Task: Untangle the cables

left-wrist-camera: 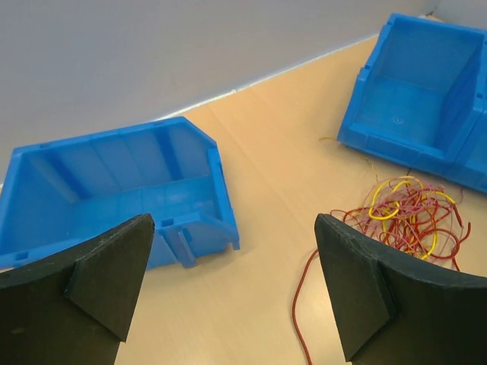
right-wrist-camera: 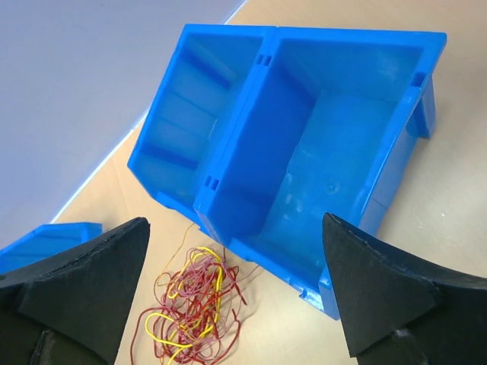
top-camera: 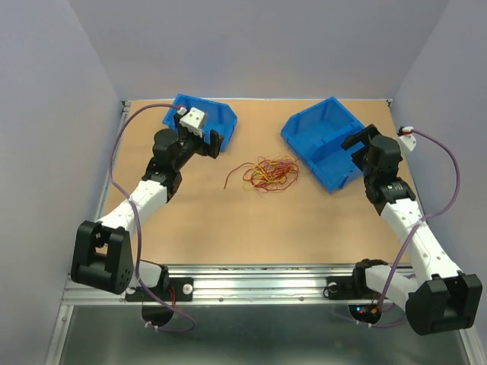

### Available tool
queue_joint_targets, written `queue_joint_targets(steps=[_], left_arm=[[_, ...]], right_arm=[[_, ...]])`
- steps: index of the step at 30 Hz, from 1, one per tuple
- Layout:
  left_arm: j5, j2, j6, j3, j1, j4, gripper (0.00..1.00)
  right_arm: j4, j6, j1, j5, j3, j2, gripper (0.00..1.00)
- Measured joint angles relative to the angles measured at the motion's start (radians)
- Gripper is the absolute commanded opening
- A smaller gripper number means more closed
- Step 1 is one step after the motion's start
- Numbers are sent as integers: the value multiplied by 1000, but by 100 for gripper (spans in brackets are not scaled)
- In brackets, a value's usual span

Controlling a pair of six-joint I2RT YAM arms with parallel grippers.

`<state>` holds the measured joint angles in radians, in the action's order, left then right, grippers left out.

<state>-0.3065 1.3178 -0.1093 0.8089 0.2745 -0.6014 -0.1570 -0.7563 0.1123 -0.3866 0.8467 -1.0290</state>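
Note:
The cables (top-camera: 268,174) lie as a tangled heap of thin yellow, orange and dark red wires in the middle of the wooden table. In the left wrist view the cables (left-wrist-camera: 407,217) sit to the right, one red strand trailing toward the right finger. In the right wrist view the cables (right-wrist-camera: 190,312) lie low between the fingers. My left gripper (top-camera: 215,142) hovers open left of the heap, by the left bin. My right gripper (top-camera: 356,141) stands open above the right bin. Neither holds anything.
A blue bin (top-camera: 221,118) stands at the back left, seen close in the left wrist view as the blue bin (left-wrist-camera: 114,190). A larger two-compartment blue bin (top-camera: 316,156) sits right of the heap, its rim (right-wrist-camera: 251,129) filling the right wrist view. Grey walls enclose the table.

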Motion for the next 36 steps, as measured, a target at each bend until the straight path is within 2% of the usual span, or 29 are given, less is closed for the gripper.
queue_joint_targets(steps=[3, 8, 12, 15, 17, 18, 20, 23, 24, 28, 31, 35, 36], left_arm=[[-14, 37, -39, 46, 29, 50, 99], [-11, 128, -150, 116, 190, 148, 99], [23, 293, -249, 232, 350, 260, 99], [43, 435, -290, 308, 424, 335, 95], [65, 537, -307, 366, 444, 402, 85], [78, 578, -312, 389, 449, 427, 72], [105, 665, -315, 439, 449, 482, 58], [118, 711, -315, 507, 448, 528, 9], [132, 714, -316, 521, 448, 543, 0], [151, 712, -323, 525, 448, 566, 0], [158, 652, -319, 452, 445, 536, 0], [132, 417, -300, 278, 424, 500, 0], [121, 311, -292, 230, 408, 473, 0]], right_arm=[[2, 1, 0, 2, -6, 0, 100], [2, 20, 0, 9, -11, 10, 100], [5, 48, 0, 34, -12, 34, 100], [10, 64, 0, 57, -12, 40, 100], [10, 75, 0, 78, -12, 39, 100], [10, 80, 0, 90, -12, 39, 100], [11, 87, 0, 112, -12, 37, 100], [14, 96, 0, 145, -12, 26, 100], [17, 100, 0, 163, -12, 20, 100], [38, 132, 0, 246, -12, 2, 100], [100, 164, 2, 351, -26, -11, 100], [169, 201, 38, 471, -33, -83, 98], [181, 206, 55, 487, -32, -111, 98]])
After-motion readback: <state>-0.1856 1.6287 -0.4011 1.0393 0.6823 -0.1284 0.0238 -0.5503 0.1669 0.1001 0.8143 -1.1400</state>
